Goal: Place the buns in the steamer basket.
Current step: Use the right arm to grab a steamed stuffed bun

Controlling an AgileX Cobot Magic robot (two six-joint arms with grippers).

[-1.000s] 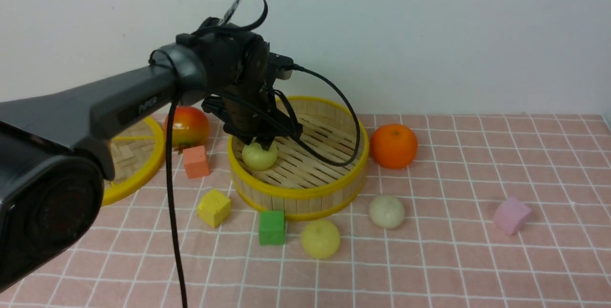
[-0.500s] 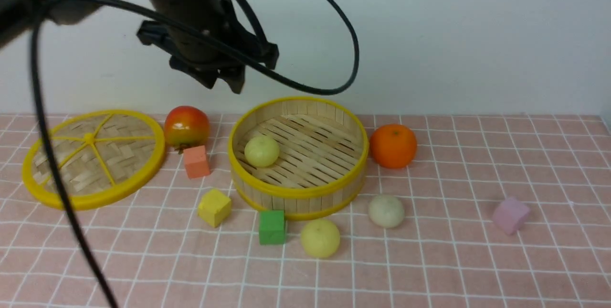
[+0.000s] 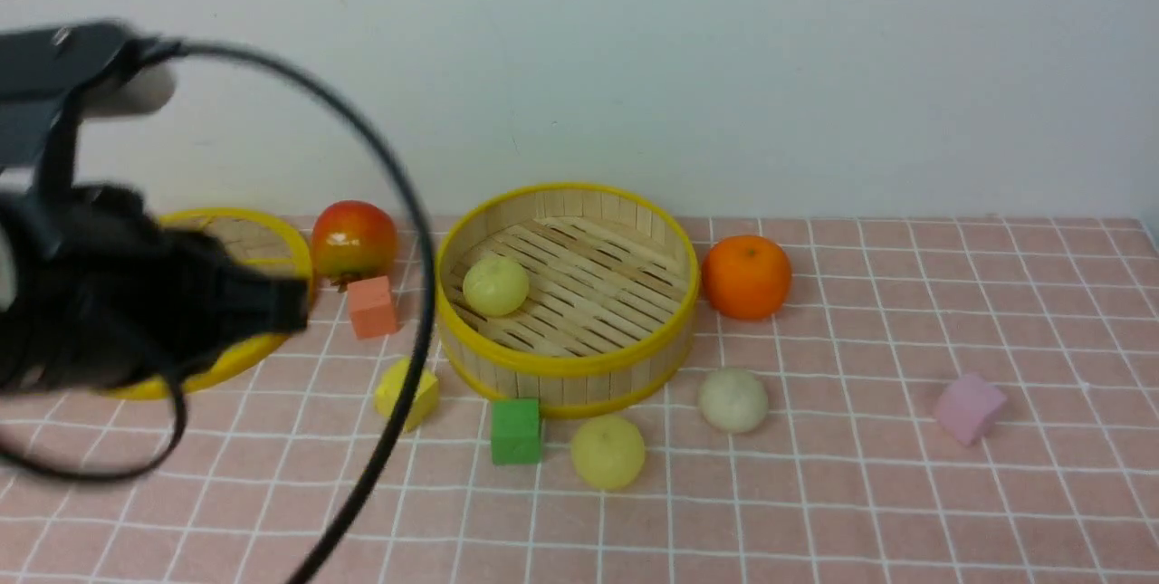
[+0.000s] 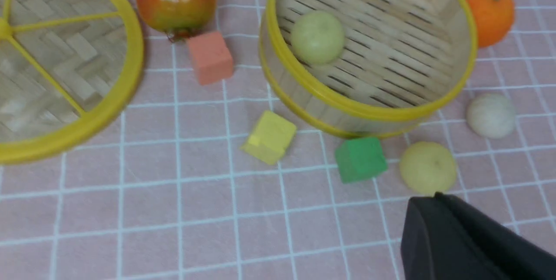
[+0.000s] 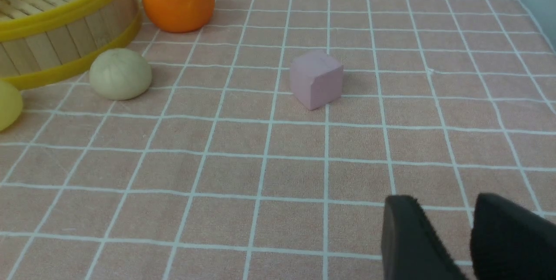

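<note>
The steamer basket (image 3: 566, 368) stands mid-table with one pale yellow bun (image 3: 495, 286) on its slatted floor, also seen in the left wrist view (image 4: 317, 37). A second pale yellow bun (image 3: 608, 452) and an off-white bun (image 3: 732, 400) lie on the cloth just in front of the basket. My left arm (image 3: 118, 321) is a dark blur at the left, well away from the basket. Its gripper (image 4: 436, 197) is shut and empty, high above the cloth at the left. My right gripper (image 5: 443, 204) is open and empty over bare cloth; the off-white bun (image 5: 120, 74) lies far off.
A flat woven lid (image 3: 263, 235) lies at the back left, partly behind my arm. A red-orange fruit (image 3: 353, 238) and an orange (image 3: 746, 276) flank the basket. Salmon (image 3: 372, 307), yellow (image 3: 407, 392), green (image 3: 516, 430) and pink (image 3: 969, 407) cubes are scattered on the checked cloth.
My left gripper left the pale yellow bun in the basket, rose, shut, and swung back to the left near the camera. The bun stays put. The right arm is unmoved.
</note>
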